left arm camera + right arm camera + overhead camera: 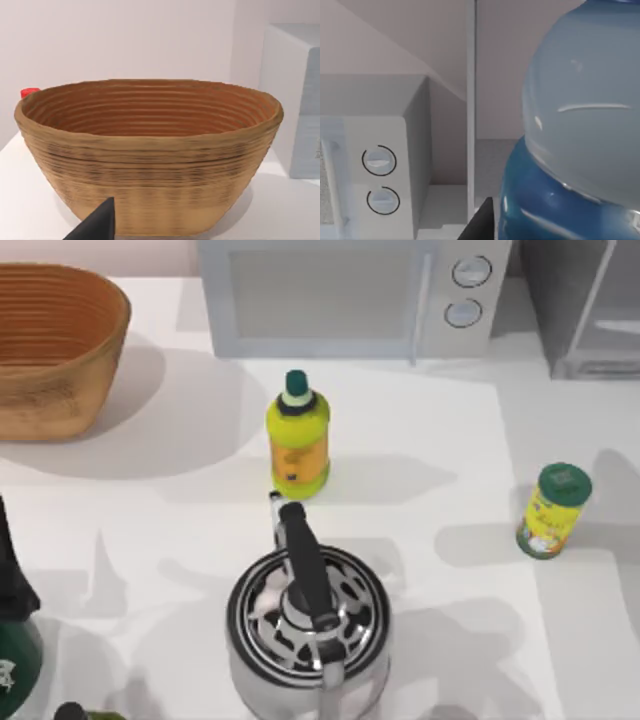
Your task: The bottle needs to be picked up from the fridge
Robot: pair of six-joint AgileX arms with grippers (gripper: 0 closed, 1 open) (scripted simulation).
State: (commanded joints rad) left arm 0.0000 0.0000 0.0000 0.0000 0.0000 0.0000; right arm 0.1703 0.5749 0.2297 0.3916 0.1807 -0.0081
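Top view: a dark grey boxy fridge (585,305) with a glassy door is recorded at the far right corner of the white table (450,440), just right of a light grey microwave (350,295) with two round knobs. A woven brown basket (55,345) sits far left; a yellow-green bottle (297,440) with dark green cap stands mid-table, a steel kettle (307,630) nearer, a short yellow canister (553,510) at right.

Left wrist view: the basket is faced at close range — one dark fingertip (97,225) of the left gripper is seen; its opening cannot be told.

Right wrist view: a pale bluish-clear bottle (580,120) with a deeper blue part looms very close, beside the fridge's pale frame (470,100) and the microwave. A dark fingertip (482,222) is noted beside the bottle; grip cannot be told.
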